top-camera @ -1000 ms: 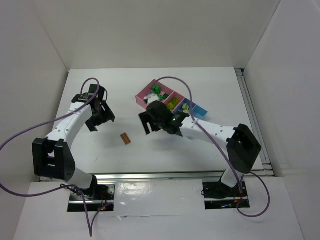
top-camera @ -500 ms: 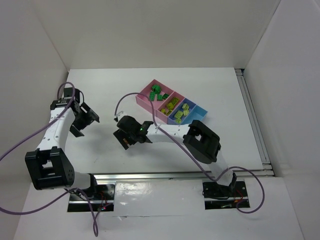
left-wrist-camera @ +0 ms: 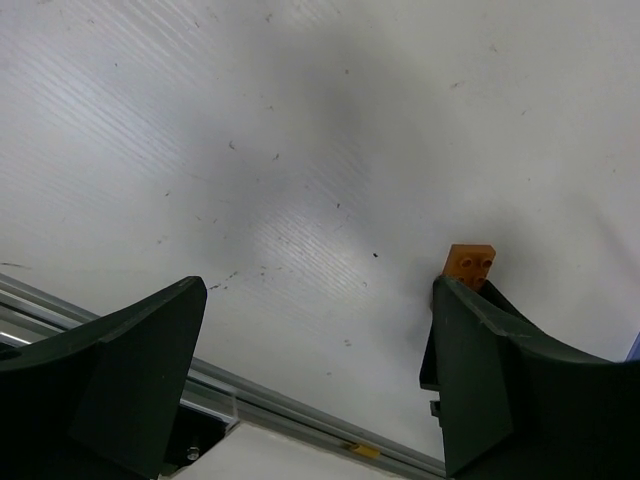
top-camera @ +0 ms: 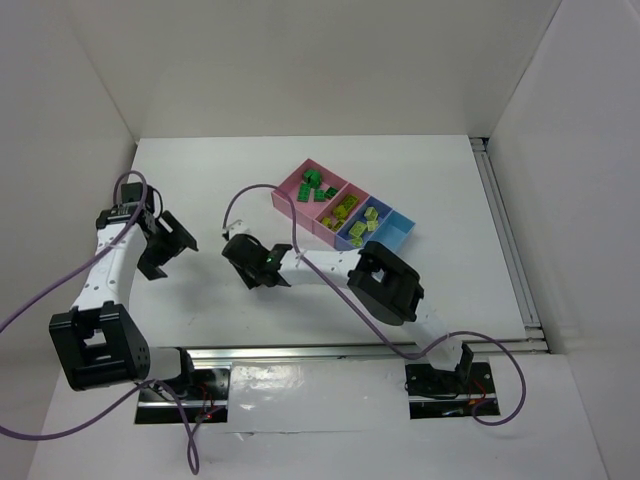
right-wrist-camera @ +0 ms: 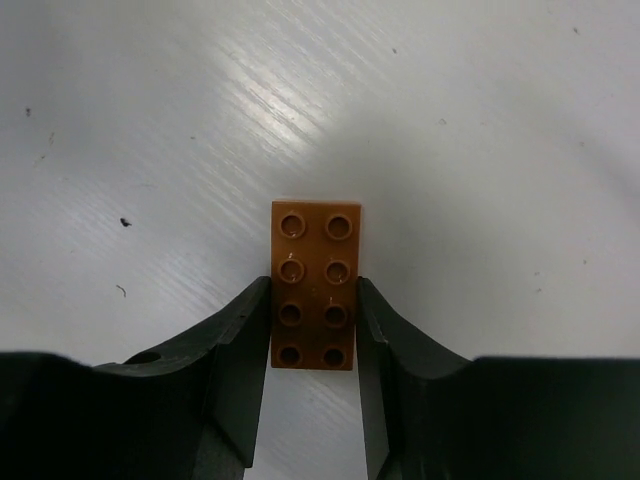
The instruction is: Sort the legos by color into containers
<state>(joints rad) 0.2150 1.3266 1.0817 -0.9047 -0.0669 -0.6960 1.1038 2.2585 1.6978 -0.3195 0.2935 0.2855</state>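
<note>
- Our right gripper has its two dark fingers pinched on the long sides of the small orange-brown studded plastic brick. The brick lies flat and studs up on the white table, well apart from the bins.
- The fingers hold only the brick's near half, so we should lift straight up and slowly, or it may pivot.
- In the row of four joined plastic bins, dark green bricks and lime bricks fill three. The light blue end bin looks empty, so we judge that to be the target.
- We should release low inside it to avoid a bounce.
- Our left gripper hovers wide open and empty; it should keep clear.
</note>
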